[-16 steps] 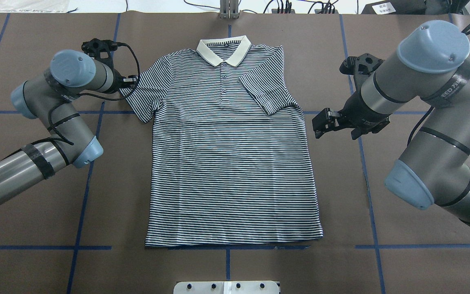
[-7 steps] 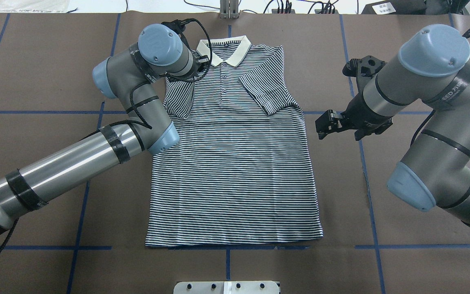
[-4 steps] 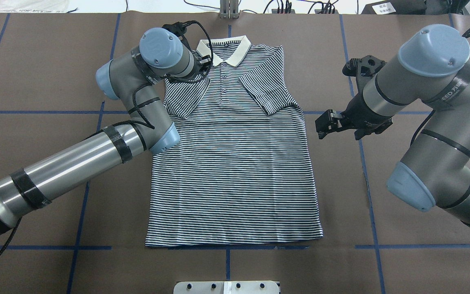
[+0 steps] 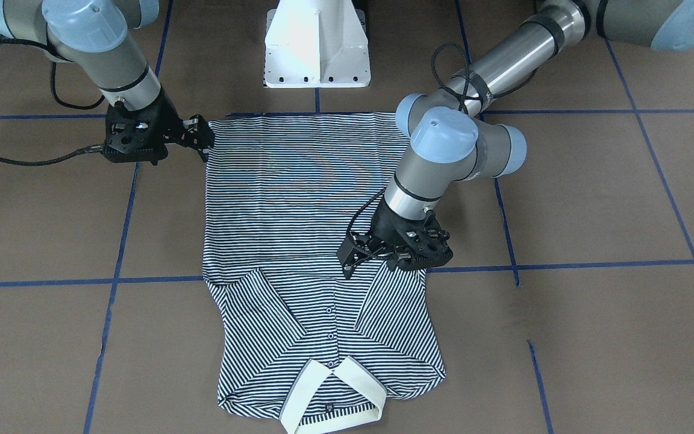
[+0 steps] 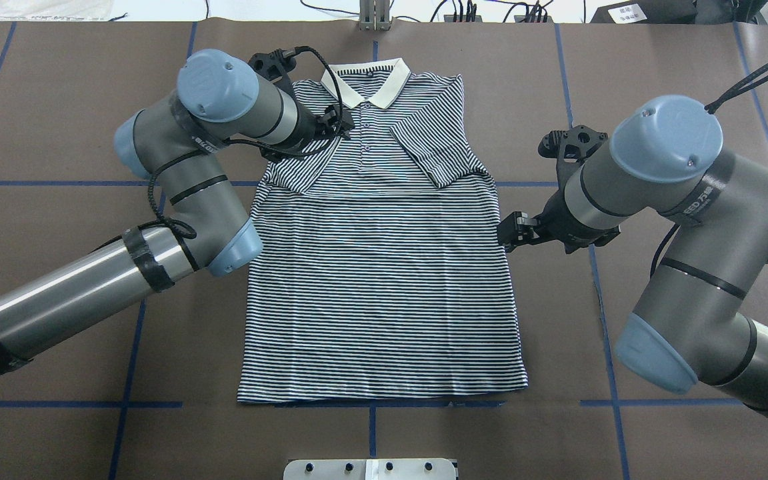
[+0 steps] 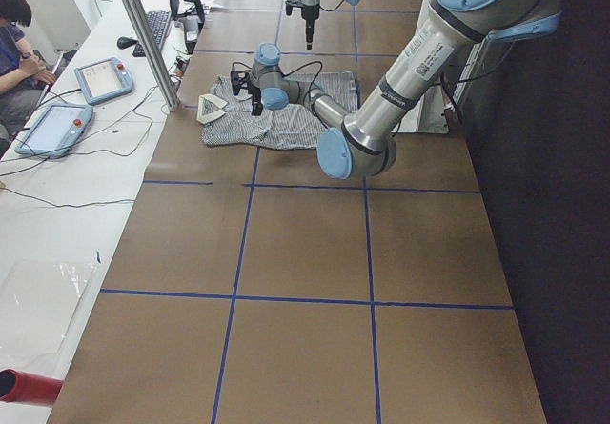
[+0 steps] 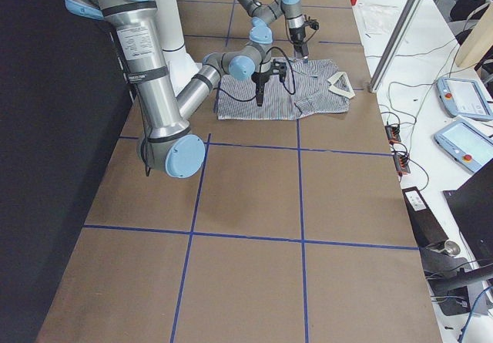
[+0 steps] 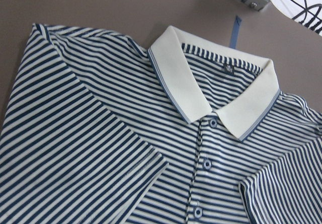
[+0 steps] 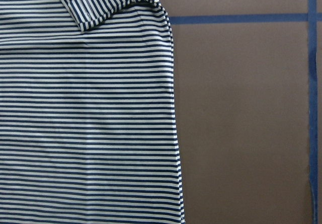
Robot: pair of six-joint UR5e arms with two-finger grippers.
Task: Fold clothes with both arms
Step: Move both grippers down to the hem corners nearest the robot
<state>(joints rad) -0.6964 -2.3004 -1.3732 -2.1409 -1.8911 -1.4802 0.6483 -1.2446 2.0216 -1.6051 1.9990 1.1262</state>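
Note:
The striped polo shirt (image 5: 384, 280) lies flat and face up on the brown table, cream collar (image 5: 365, 83) at the far end. Both sleeves are folded in over the chest: the left sleeve (image 5: 297, 170) and the right sleeve (image 5: 434, 150). My left gripper (image 5: 343, 125) hovers over the chest beside the placket, open and holding nothing; its wrist view shows the sleeve (image 8: 100, 148) lying loose. My right gripper (image 5: 507, 235) stands open at the shirt's right side edge, level with the waist (image 9: 173, 133). In the front-facing view the left gripper (image 4: 350, 260) and right gripper (image 4: 203, 137) look the same.
Blue tape lines (image 5: 144, 313) grid the brown table cover. The white pedestal base (image 4: 317, 42) stands at the robot's side of the shirt's hem. A metal post (image 6: 143, 33), tablets (image 6: 103, 79) and a seated person (image 6: 14, 24) are on the far bench.
The left arm carried the left sleeve inward over the chest, let it go and drew back a little. The right gripper stayed beside the shirt's right edge.

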